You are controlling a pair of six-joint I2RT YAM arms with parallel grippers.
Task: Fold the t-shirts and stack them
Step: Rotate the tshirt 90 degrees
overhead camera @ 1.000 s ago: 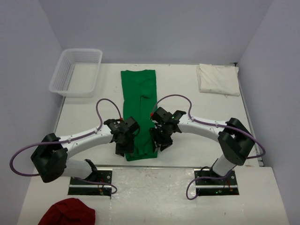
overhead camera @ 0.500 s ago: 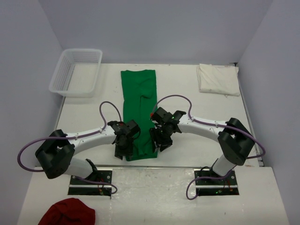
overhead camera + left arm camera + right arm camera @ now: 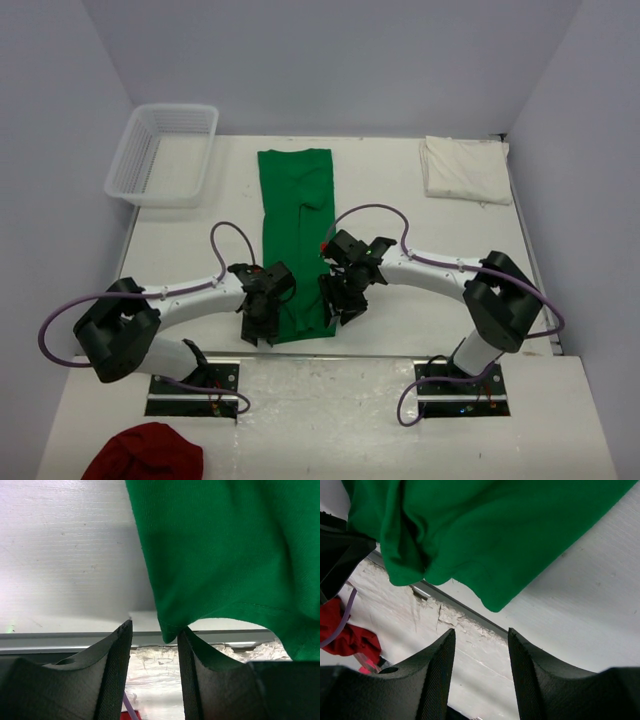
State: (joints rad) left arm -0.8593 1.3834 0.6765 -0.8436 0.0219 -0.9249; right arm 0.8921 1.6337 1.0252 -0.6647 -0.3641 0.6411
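Observation:
The green t-shirt (image 3: 296,200) lies as a long narrow strip down the middle of the table, its near end at the front edge. The cream-white t-shirt (image 3: 463,168) sits folded at the back right. My left gripper (image 3: 257,328) hovers at the green shirt's near-left corner. In the left wrist view that gripper (image 3: 155,628) is open, and the hem corner (image 3: 171,630) touches its right fingertip. My right gripper (image 3: 338,308) is at the near-right corner. In the right wrist view it (image 3: 481,631) stands open, with the green corner (image 3: 495,602) just beyond the gap.
A clear plastic basket (image 3: 165,150) stands at the back left. A dark red cloth (image 3: 145,455) lies on the lower shelf near the left arm's base. The table's front edge (image 3: 75,640) runs right under both grippers.
My left gripper has edged toward the table's front edge and sunk a little, still at the green shirt's near-left corner. Its jaws have narrowed slightly. The right arm has barely moved.

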